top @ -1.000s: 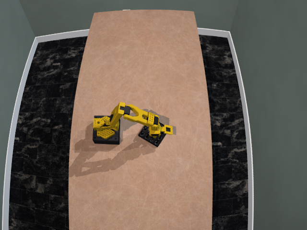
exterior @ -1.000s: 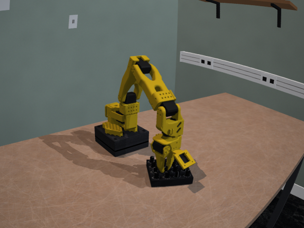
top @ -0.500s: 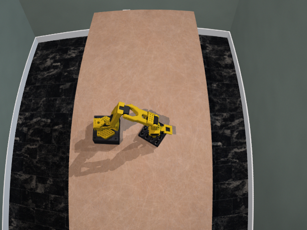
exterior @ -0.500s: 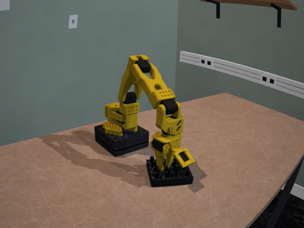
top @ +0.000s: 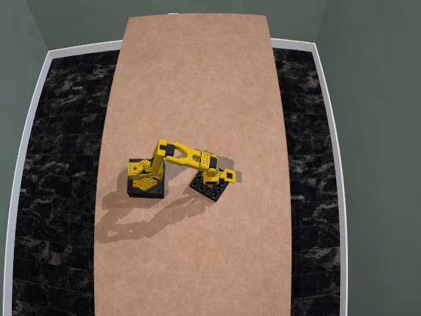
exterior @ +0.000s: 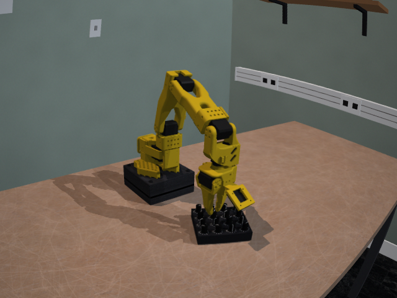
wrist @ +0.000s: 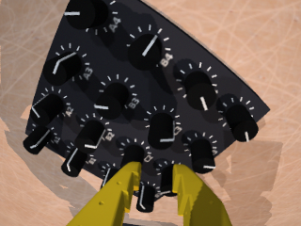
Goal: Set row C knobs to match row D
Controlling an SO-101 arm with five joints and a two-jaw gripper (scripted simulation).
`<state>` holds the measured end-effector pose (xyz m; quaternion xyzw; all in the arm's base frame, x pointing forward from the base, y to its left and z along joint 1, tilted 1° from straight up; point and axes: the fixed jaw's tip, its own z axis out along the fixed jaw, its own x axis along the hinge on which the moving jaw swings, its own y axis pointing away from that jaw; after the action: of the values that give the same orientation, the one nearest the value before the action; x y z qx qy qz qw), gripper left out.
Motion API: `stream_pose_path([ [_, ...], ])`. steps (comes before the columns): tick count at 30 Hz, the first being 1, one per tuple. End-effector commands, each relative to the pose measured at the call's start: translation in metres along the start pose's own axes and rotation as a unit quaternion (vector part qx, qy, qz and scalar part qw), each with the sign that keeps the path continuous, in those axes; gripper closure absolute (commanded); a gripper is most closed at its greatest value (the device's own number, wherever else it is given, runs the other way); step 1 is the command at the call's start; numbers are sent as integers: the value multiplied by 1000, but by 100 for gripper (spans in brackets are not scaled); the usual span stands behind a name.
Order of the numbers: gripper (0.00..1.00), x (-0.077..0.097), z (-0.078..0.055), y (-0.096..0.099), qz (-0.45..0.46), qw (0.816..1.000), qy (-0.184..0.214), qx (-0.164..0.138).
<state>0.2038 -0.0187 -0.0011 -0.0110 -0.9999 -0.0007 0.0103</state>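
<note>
Gripper (wrist: 154, 172) points down over the knob box (wrist: 128, 18). Its two yellow fingers are parted and raised above the knobs, straddling none. The gap is wider than a knob and the fingers do not look to be clamped on one; I judge the gripper open, holding nothing firmly.

Knob box (exterior: 221, 236) sits on the table (exterior: 96, 256), just beside the arm's black base (exterior: 179, 189) and apart from it, directly under the gripper (exterior: 215, 210).

Each knob stands upright, so its long axis runs roughly in line with the fingers. The knobs lie ahead of the fingertips, below them. The next turn looks to depend on wrist roll about that axis.

The socket side is not visible, but the printed labels tell which row a knob belongs to. Neighbouring knobs crowd together below both fingers and could be nudged.
</note>
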Motion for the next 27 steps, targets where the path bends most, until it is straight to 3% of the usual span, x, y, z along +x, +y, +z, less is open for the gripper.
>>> stream_pose_path([
  [1,92,-5,-8,0,5,1000,-14,1],
  [20,92,-3,-15,0,5,1000,-14,1],
  [27,92,4,-16,1,5,1000,-14,1],
])
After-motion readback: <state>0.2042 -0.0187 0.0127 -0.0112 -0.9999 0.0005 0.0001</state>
